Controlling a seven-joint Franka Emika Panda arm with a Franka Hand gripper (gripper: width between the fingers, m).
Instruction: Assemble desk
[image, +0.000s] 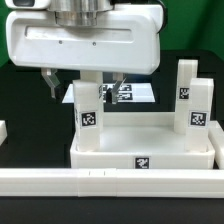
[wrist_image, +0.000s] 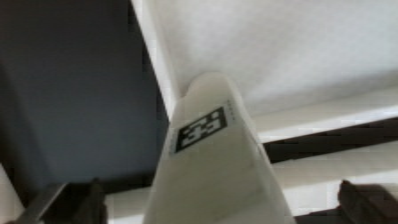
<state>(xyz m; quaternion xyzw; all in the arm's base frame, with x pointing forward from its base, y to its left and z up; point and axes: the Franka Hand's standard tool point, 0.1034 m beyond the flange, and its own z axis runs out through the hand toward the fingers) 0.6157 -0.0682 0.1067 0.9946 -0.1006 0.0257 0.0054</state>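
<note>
The white tabletop lies tray-like on the dark table, a tag on its front rim. A white square-section leg stands upright at its corner on the exterior view's left. My gripper hangs over that leg, open, with one finger on each side of it. In the wrist view the tagged leg rises between the dark fingertips, with a gap showing on both sides; the gripper holds nothing. Two more legs stand upright at the tabletop's other end. Part of the tabletop shows behind the leg.
A long low white rail runs across the front, just before the tabletop. The marker board lies flat behind the tabletop. A small white piece shows at the edge on the exterior view's left.
</note>
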